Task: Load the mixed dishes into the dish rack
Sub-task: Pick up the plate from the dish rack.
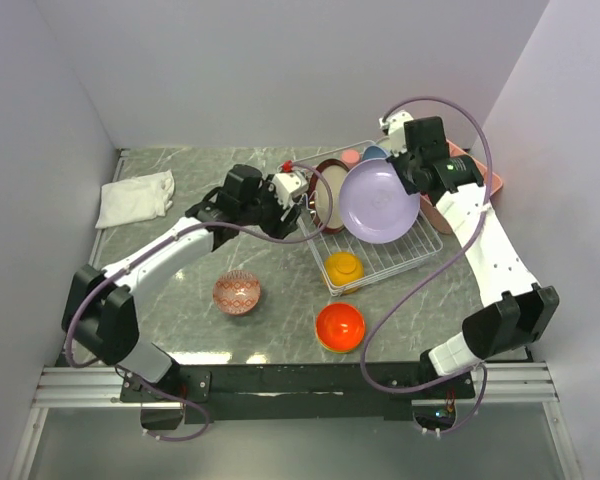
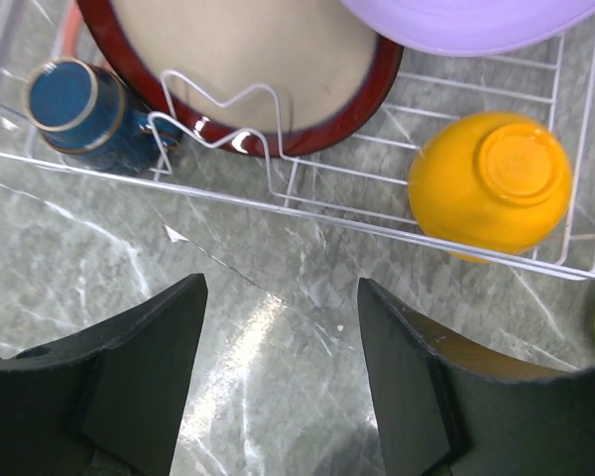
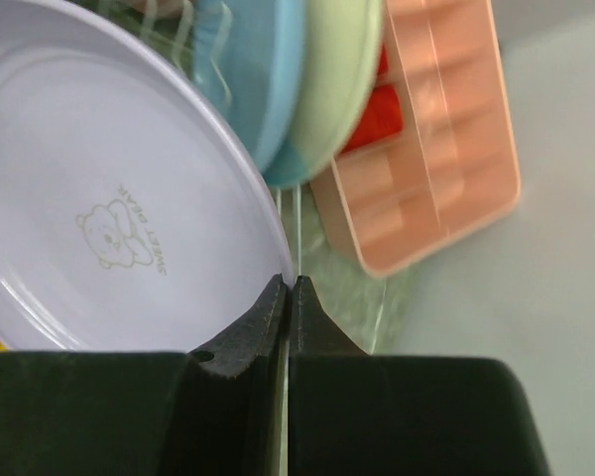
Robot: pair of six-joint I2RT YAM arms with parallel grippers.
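The lavender plate [image 1: 378,200] [image 3: 99,198] hangs tilted over the white wire dish rack [image 1: 400,255], and my right gripper [image 1: 412,185] [image 3: 289,283] is shut on its right rim. Standing in the rack are a dark-red-rimmed plate [image 1: 330,195] [image 2: 248,59], a blue plate [image 3: 258,79] and a green one [image 3: 342,79]. An orange-yellow bowl [image 1: 344,266] [image 2: 491,183] lies upside down in the rack, and a navy cup [image 2: 74,104] sits at its far end. My left gripper [image 1: 292,205] [image 2: 283,297] hovers open and empty over the table just left of the rack.
On the table in front sit a patterned pink bowl [image 1: 237,291] and a red-orange bowl [image 1: 340,327]. A white folded cloth [image 1: 135,197] lies at the far left. A pink compartment tray [image 1: 485,175] [image 3: 446,149] stands right of the rack. Walls close in on three sides.
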